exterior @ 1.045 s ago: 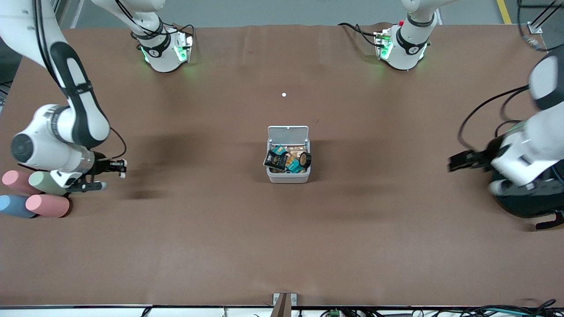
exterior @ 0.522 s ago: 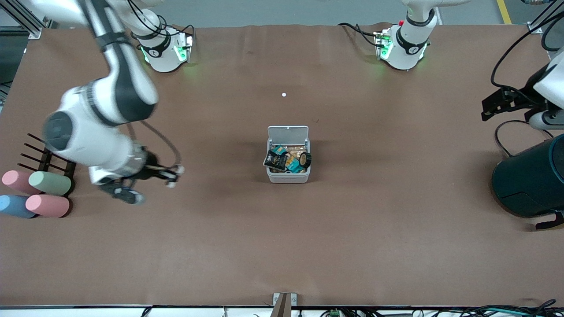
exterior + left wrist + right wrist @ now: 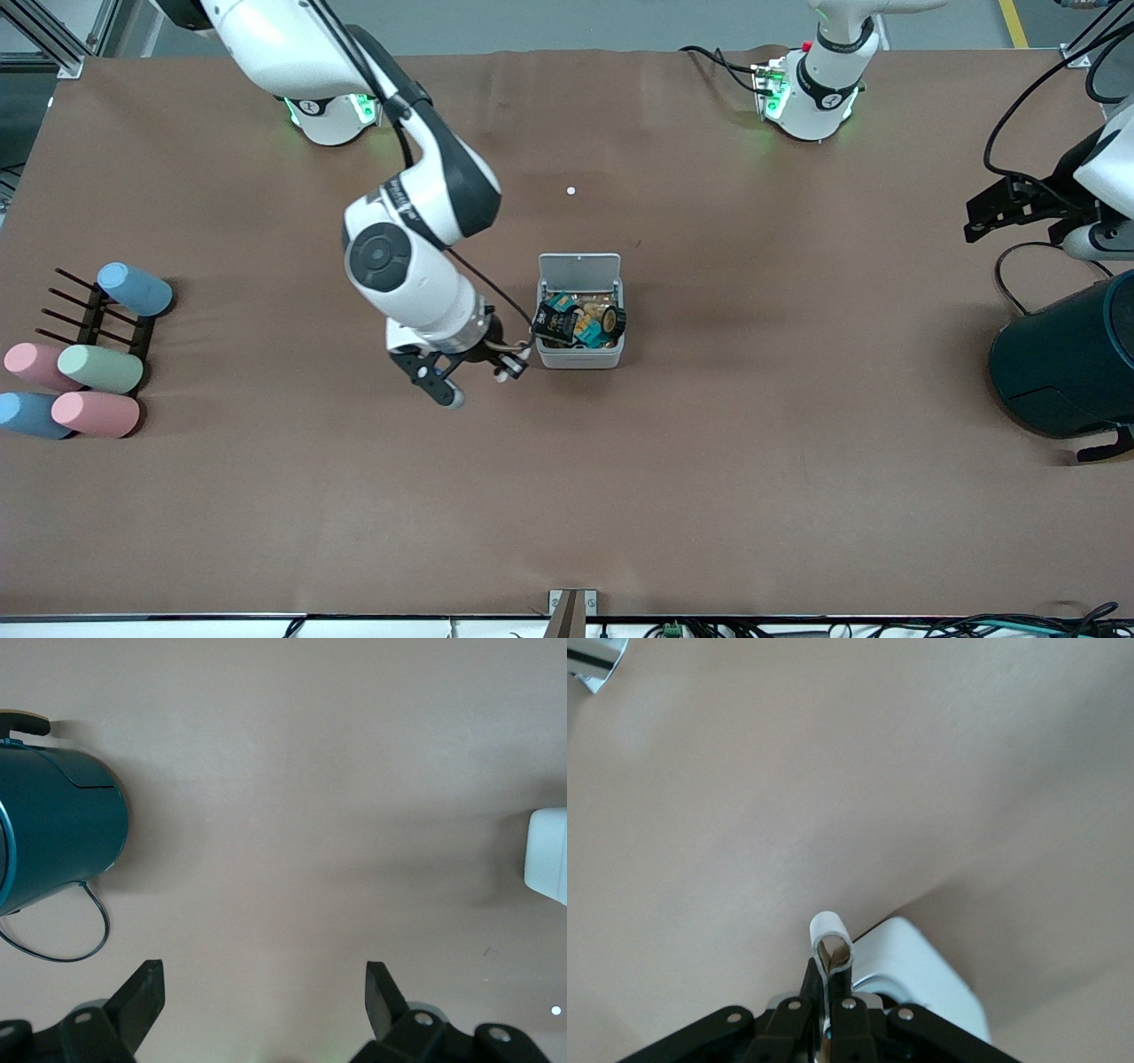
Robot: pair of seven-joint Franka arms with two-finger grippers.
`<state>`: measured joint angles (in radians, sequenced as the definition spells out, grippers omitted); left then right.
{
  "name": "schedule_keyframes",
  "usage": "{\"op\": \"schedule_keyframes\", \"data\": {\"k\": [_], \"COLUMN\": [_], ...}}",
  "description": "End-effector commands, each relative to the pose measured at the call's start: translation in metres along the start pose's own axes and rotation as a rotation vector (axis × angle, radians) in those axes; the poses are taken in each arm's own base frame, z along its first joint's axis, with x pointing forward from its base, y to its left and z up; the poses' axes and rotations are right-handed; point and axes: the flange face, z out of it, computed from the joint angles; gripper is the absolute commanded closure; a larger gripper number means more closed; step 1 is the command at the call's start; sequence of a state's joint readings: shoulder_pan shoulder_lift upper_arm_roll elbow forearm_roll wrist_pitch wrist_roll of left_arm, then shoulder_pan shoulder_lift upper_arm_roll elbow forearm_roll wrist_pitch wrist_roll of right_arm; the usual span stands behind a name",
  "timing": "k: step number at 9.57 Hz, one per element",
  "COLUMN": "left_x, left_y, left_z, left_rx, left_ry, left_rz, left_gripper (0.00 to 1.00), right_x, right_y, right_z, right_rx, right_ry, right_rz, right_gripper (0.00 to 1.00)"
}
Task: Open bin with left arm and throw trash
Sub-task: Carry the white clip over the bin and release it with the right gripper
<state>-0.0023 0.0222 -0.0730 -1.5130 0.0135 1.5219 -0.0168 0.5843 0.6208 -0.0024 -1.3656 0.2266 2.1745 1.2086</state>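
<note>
- The right arm has swept from the pastel cylinders (image 3: 97, 390) at its own end of the worktop (image 3: 709, 496) to the middle. Its right claw (image 3: 829, 990) is now well up and just beside the bin (image 3: 580, 356), on the side toward the right arm's end.
- The claw is pinched narrow on the whitish loop (image 3: 831, 937), which stands up between the fingertips — the last bit of trash still outside, by my reading.
- The bin has not moved. Its lid (image 3: 579, 265) stands open, with the black wrapper (image 3: 553, 324) and tape roll (image 3: 614, 320) already inside, so only the drop seems left.
- The left claw (image 3: 263, 1001) has pulled back above the worktop near the teal container (image 3: 1063, 363) and waits there, spread wide and empty.
- Room is generous, with bare worktop all around the bin. The wrapper pokes over the rim on the approach side — the loop may catch it if carried in too low.
</note>
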Motion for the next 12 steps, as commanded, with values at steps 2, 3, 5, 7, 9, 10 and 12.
{"op": "schedule_keyframes", "data": {"k": [2,3,5,7,9,10,12], "left_x": [-0.010,-0.005,0.000,0.000,0.000,0.000,0.001], "left_y": [0.002,-0.001,-0.006,-0.007,-0.008,-0.009,-0.009], "left_z": [0.001,0.001,0.000,0.000,0.000,0.002,0.002], "left_rx": [-0.007,-0.007,-0.009,-0.008,-0.006,-0.009,-0.011], "left_ry": [0.038,0.041,0.045,0.045,0.045,0.041,0.041], "left_rz": [-0.001,0.009,0.011,0.009,0.009,0.006,0.008], "left_gripper": [0.00,0.00,0.00,0.00,0.00,0.00,0.00], "right_x": [-0.053,-0.063,-0.077,-0.080,-0.080,-0.080,-0.084], "right_y": [-0.011,-0.011,-0.007,0.002,0.003,0.003,0.003], "right_z": [0.017,0.021,0.029,0.035,0.036,0.036,0.035], "right_rx": [-0.020,-0.033,-0.083,-0.162,-0.164,-0.172,-0.174], "right_ry": [-0.013,-0.015,-0.030,-0.054,-0.053,-0.035,-0.033], "right_rz": [-0.035,-0.052,-0.072,-0.076,-0.078,-0.088,-0.097], "right_gripper": [0.98,0.97,0.96,0.92,0.34,0.02,0.00]}}
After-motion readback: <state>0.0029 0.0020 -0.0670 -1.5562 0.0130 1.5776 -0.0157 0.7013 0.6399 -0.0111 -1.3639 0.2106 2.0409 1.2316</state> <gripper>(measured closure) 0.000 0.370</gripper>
